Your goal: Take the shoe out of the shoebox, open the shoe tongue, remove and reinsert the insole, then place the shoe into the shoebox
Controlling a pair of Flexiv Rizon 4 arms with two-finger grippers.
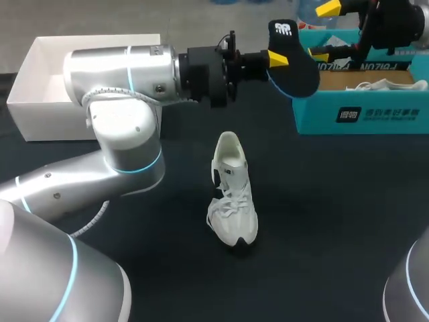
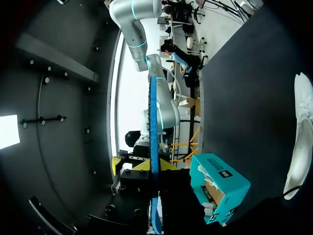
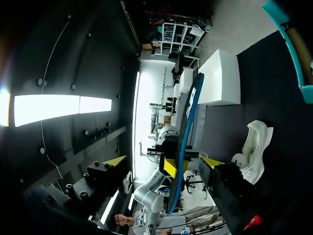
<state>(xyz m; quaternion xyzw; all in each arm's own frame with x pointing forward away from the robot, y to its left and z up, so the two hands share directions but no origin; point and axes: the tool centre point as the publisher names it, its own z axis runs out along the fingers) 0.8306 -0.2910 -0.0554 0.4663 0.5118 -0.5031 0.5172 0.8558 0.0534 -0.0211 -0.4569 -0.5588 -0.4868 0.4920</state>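
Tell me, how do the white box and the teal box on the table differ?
The white box is plain, while the teal box carries print on its side. The white box shows a bare white interior; the teal box has a brown interior with something white inside. Both sit open-topped on the dark table.

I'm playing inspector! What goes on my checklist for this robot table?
surface: black table, with the shoe standing on it.
job's things: white shoe upright mid-table, out of its box; insole held up in the air; teal shoebox open at the far right, something white inside.
clutter: open white box at the far left.
grippers: left gripper shut on the insole; right gripper open, near the insole.
cables: one thin cable along the left arm.
surroundings: nothing seen reaching over the table.
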